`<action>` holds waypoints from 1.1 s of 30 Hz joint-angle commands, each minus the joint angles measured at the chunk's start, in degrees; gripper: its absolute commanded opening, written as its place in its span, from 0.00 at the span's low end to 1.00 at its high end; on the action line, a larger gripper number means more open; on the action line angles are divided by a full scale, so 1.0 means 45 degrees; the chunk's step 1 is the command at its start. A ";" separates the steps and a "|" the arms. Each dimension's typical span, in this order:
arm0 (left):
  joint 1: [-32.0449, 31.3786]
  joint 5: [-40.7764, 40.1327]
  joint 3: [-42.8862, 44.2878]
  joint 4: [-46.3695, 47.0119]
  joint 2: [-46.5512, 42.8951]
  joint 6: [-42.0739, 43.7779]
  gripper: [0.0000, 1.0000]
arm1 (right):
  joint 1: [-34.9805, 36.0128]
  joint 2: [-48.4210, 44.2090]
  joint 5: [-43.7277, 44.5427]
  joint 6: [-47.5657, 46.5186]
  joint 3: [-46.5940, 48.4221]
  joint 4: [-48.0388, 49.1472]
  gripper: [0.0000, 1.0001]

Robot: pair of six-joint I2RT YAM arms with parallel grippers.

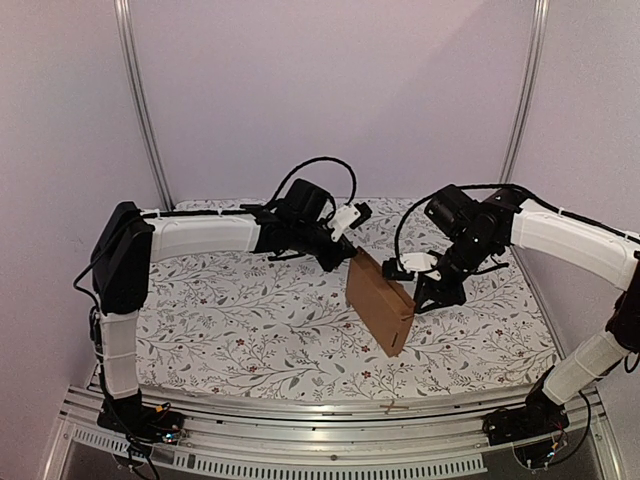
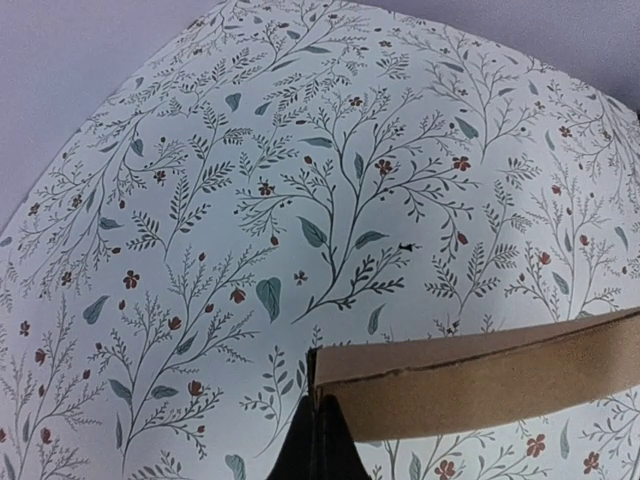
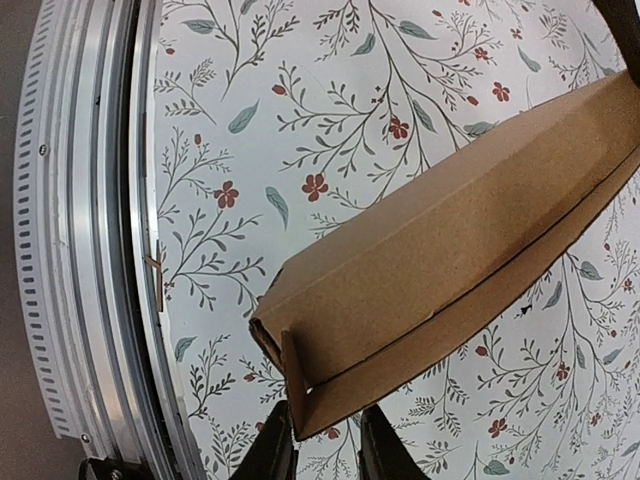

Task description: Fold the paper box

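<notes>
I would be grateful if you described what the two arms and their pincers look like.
Both the left arm and the right arm have white tubular links between black joint housings, with black cables looping above the wrists. The left pincer and right pincer have dark, narrow fingers.

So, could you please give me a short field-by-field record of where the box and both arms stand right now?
object: paper box, brown cardboard, thin, already box-shaped
pose: tilted, one corner high, the opposite corner low toward the near edge
left pincer: shut on the box's upper corner
right pincer: one finger on either side of a narrow end of the box, looks shut on it
surface: table under a floral cloth
box touching table: cannot tell
</notes>
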 commanded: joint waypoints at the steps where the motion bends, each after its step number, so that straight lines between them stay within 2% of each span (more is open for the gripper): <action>1: -0.0023 -0.0190 -0.0677 -0.1763 0.0475 -0.0086 0.00 | 0.0123 0.0191 -0.0207 0.0072 0.0462 -0.0352 0.22; 8: -0.0033 -0.0242 -0.0599 -0.1818 0.0409 -0.0117 0.00 | 0.0137 -0.0495 -0.0691 -0.0101 0.1127 -0.1430 0.28; 11: -0.0033 -0.0320 -0.0533 -0.1910 0.0437 -0.0081 0.00 | 0.0266 -0.1114 -0.0691 -0.1375 0.1361 -0.2003 0.29; 14: -0.0033 -0.0340 -0.0366 -0.2037 0.0514 -0.0030 0.00 | 0.0818 -0.1158 0.0303 -0.3076 0.1827 -0.2807 0.28; 19: -0.0033 -0.0253 -0.0030 -0.2204 0.0585 -0.0052 0.00 | 0.2238 0.0223 0.2655 -0.4647 0.2752 -0.3986 0.24; 26: -0.0089 -0.0176 0.0133 -0.2282 0.0596 -0.0138 0.00 | 0.3721 0.1404 0.5241 -0.5101 0.3150 -0.4213 0.24; 33: -0.0131 -0.0227 0.0183 -0.2354 0.0545 -0.0067 0.00 | 0.3960 0.2011 0.6088 -0.5137 0.3792 -0.4708 0.24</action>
